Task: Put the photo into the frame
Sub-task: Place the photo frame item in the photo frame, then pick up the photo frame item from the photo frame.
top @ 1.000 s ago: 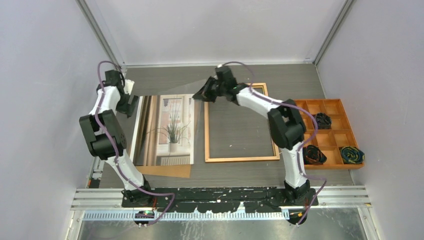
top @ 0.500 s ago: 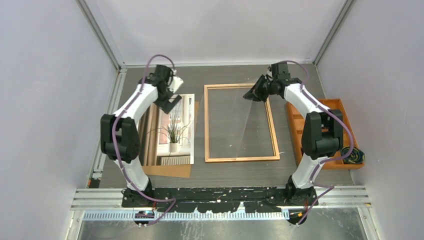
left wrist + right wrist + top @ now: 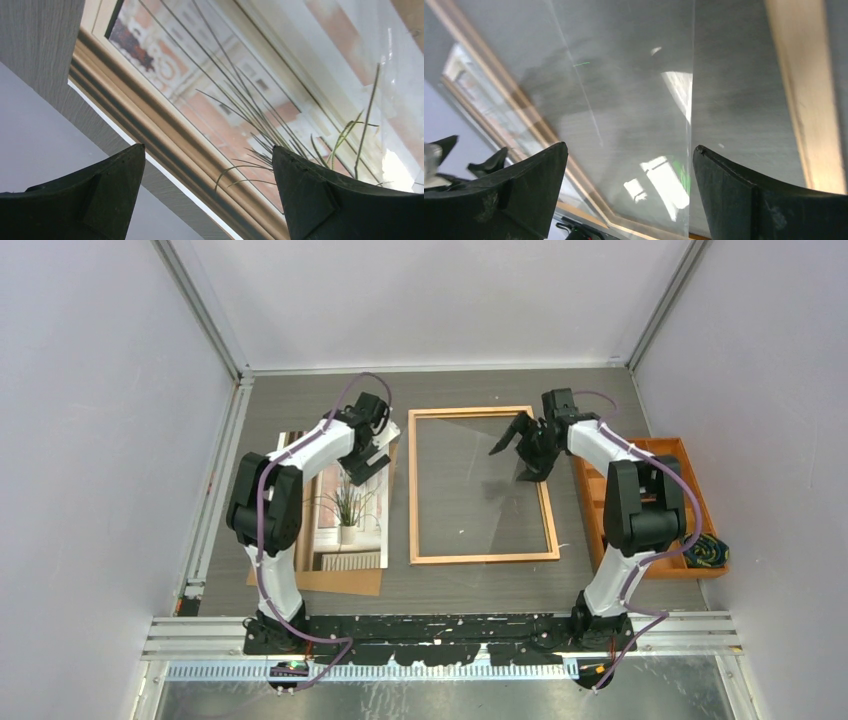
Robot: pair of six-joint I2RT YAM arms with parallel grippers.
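The frame [image 3: 412, 490], a thin orange-brown wooden rectangle, lies flat at the table's middle with its clear glass pane [image 3: 465, 495] lying askew across it. In the right wrist view the pane [image 3: 624, 75] ends a little short of the frame's wooden rail [image 3: 804, 100]. My right gripper [image 3: 512, 462] hovers open over the frame's upper right part, nothing between its fingers [image 3: 729, 195]. The photo [image 3: 345, 505], a grassy potted plant by a window, lies face up left of the frame. My left gripper [image 3: 372, 462] is open just above the photo's [image 3: 280, 75] upper right corner area, empty.
A plain brown backing board [image 3: 335, 582] sticks out from under the photo at its near edge. An orange compartment tray [image 3: 690, 455] with dark bundles [image 3: 705, 550] stands at the right, partly behind the right arm. Grey walls close in on three sides.
My right gripper carried the glass pane from over the photo to the frame and opened, leaving it there. My left arm swung right, from the photo's far left to its upper right.
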